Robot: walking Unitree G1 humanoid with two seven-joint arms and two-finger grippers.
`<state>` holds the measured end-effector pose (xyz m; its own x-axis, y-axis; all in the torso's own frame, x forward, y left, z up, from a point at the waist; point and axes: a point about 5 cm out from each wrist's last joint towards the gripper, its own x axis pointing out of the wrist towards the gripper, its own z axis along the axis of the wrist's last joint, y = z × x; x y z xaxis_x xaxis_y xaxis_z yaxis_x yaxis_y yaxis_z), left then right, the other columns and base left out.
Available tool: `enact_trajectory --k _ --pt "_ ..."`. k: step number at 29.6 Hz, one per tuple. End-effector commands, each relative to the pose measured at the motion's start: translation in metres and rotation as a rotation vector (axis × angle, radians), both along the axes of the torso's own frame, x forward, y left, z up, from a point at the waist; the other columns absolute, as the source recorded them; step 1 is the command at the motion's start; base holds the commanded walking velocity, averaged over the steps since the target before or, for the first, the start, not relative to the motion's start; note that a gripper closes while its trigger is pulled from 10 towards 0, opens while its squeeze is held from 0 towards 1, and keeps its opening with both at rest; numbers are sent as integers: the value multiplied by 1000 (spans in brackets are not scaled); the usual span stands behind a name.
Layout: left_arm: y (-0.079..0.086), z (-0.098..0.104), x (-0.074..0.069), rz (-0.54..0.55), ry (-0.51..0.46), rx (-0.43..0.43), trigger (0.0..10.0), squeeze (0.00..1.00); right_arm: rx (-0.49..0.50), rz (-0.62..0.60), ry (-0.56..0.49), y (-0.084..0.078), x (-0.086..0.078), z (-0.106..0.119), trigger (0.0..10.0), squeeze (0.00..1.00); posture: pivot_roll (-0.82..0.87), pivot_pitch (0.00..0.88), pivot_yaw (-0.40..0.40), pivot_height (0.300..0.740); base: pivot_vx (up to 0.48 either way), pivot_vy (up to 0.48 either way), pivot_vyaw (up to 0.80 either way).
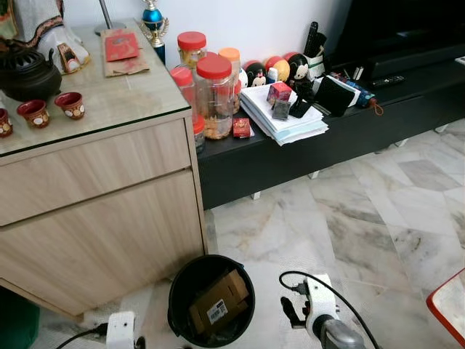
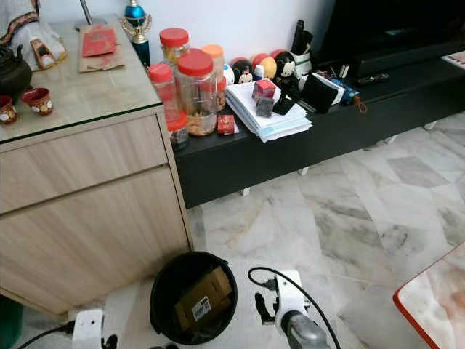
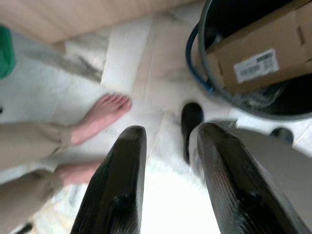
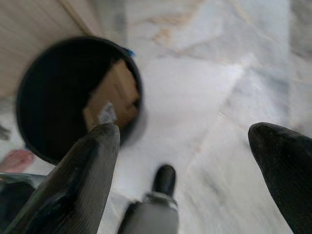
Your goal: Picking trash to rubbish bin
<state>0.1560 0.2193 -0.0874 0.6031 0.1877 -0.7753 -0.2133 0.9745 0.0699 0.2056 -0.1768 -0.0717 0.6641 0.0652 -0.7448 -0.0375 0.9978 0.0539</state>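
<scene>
A black rubbish bin (image 1: 211,299) stands on the marble floor (image 1: 349,218) just in front of the wooden cabinet (image 1: 94,218), with a cardboard box (image 1: 218,302) lying inside it. The right claw (image 4: 195,161) hangs beside the bin, spread wide and holding nothing. The left claw (image 3: 168,185) hangs on the bin's other side, slightly parted and bare, near a person's bare feet (image 3: 100,117).

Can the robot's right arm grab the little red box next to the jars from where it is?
Probably not. The right gripper hangs open low by the black bin on the floor, while the little red box sits far ahead on the dark shelf. It likely must step closer.
</scene>
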Motion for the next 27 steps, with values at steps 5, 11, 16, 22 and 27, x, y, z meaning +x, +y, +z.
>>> enact_trajectory --k 5,11,16,22,27 --pt "0 -8 -18 23 74 -3 10000 0 -11 -39 37 -4 -11 -6 10000 0 15 88 -21 740 0 0 0" --pt "-2 -6 -11 11 53 -14 10000 0 -16 -42 51 -4 -14 -8 10000 0 9 68 -18 740 0 0 0" --pt "-3 -5 -8 7 49 -15 10000 0 -16 -41 49 -4 -13 -7 10000 0 4 59 -18 740 0 0 0" --pt "-6 -6 -11 -1 57 -25 10000 0 -18 -39 52 -4 -14 -8 10000 0 -2 43 -18 740 0 0 0" --pt "-7 -7 -13 -1 58 -29 10000 0 -17 -36 56 -3 -15 -8 10000 0 -1 36 -18 740 -195 0 0"
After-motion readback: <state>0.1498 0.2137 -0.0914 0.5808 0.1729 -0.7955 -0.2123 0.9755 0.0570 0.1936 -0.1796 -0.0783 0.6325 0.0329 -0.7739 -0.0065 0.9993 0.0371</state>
